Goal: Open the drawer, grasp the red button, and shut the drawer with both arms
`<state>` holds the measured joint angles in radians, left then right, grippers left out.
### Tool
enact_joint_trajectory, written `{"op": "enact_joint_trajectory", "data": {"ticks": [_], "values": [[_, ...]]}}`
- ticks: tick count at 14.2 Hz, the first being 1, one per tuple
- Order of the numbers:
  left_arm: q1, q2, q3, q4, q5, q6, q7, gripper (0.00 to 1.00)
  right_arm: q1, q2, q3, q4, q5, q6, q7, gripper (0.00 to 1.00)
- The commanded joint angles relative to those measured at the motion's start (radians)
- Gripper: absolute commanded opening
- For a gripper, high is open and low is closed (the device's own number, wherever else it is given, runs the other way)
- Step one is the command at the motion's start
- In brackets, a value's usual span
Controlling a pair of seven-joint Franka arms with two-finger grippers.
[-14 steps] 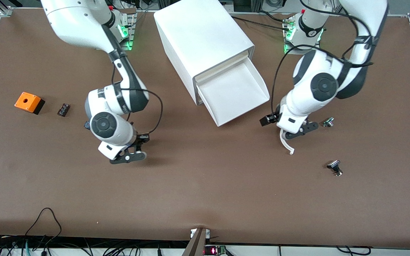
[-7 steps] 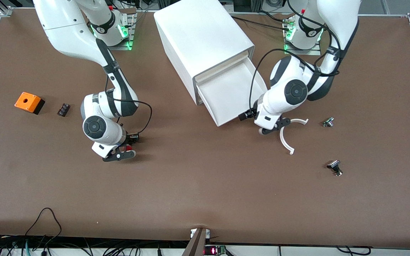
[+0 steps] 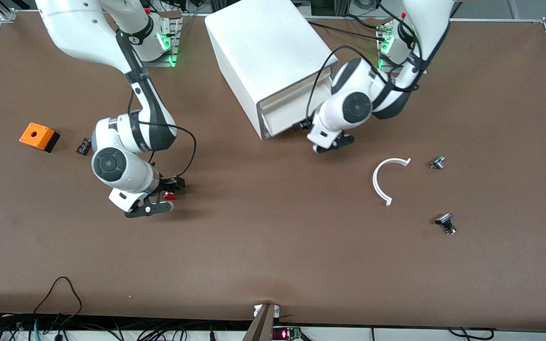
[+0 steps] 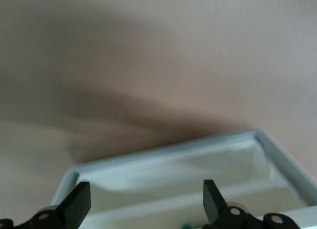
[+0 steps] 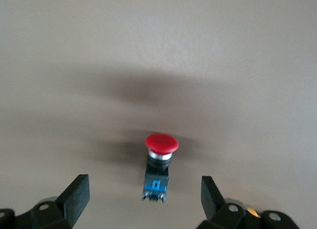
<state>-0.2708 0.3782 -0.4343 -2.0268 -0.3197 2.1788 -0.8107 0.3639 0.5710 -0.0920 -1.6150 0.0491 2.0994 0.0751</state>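
Over the last second the drawer has gone from pulled well out of the white cabinet to nearly shut, with only a short lip of its tray showing at the cabinet's foot, and the left claw has swung in from over the bare table to the drawer's front, leaving the white curved piece lying uncovered nearer the front camera. In that same second the right claw has drifted toward the right arm's end of the table, and the button has come into sight beside it, lying on the table with its red cap clear. By the look of it, closing is almost done, while the button is set down rather than held. The left wrist view shows the left claw's 2 fingers spread wide and holding nothing, with the drawer's white tray just ahead of them. The right wrist view shows the right claw's fingers likewise spread wide, with the button lying ahead between them, untouched.
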Motion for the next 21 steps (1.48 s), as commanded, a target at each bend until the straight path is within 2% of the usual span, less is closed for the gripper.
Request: {"op": "enact_joint_trajectory", "data": {"ticks": [1,4,7,9,10,12,14,17,19,21], "values": [[-0.001,-0.038,-0.06,-0.041,-0.024,-0.011,-0.011,1.0,-0.01,-0.019,0.009,0.038,0.02,-0.064,0.0,1.0],[-0.001,-0.038,-0.063,-0.042,-0.059,-0.011,-0.005,1.0,-0.01,-0.081,0.008,0.037,0.02,-0.068,-0.004,1.0],[0.048,-0.053,-0.032,-0.027,-0.047,-0.01,0.019,1.0,-0.011,-0.137,0.009,0.093,0.02,-0.188,-0.005,1.0],[0.1,-0.1,0.037,-0.003,-0.017,-0.014,0.152,1.0,-0.011,-0.14,0.006,0.164,0.008,-0.3,0.003,1.0],[0.129,-0.122,0.095,0.008,0.066,-0.033,0.23,1.0,-0.011,-0.143,-0.001,0.174,0.005,-0.335,0.003,1.0],[0.186,-0.162,0.149,0.075,0.168,-0.155,0.426,1.0,-0.034,-0.17,-0.026,0.175,-0.011,-0.367,0.0,1.0],[0.243,-0.191,0.181,0.193,0.209,-0.314,0.514,1.0,-0.083,-0.187,-0.023,0.176,-0.067,-0.404,-0.003,1.0],[0.288,-0.156,0.186,0.49,0.322,-0.618,0.528,1.0,-0.131,-0.239,-0.025,0.176,-0.08,-0.404,-0.009,1.0],[0.294,-0.188,0.192,0.531,0.367,-0.669,0.556,1.0,-0.167,-0.282,-0.023,0.168,-0.078,-0.404,-0.012,1.0],[0.285,-0.289,0.261,0.469,0.367,-0.663,0.66,1.0,-0.189,-0.316,-0.025,0.168,-0.08,-0.432,-0.018,1.0]]}}
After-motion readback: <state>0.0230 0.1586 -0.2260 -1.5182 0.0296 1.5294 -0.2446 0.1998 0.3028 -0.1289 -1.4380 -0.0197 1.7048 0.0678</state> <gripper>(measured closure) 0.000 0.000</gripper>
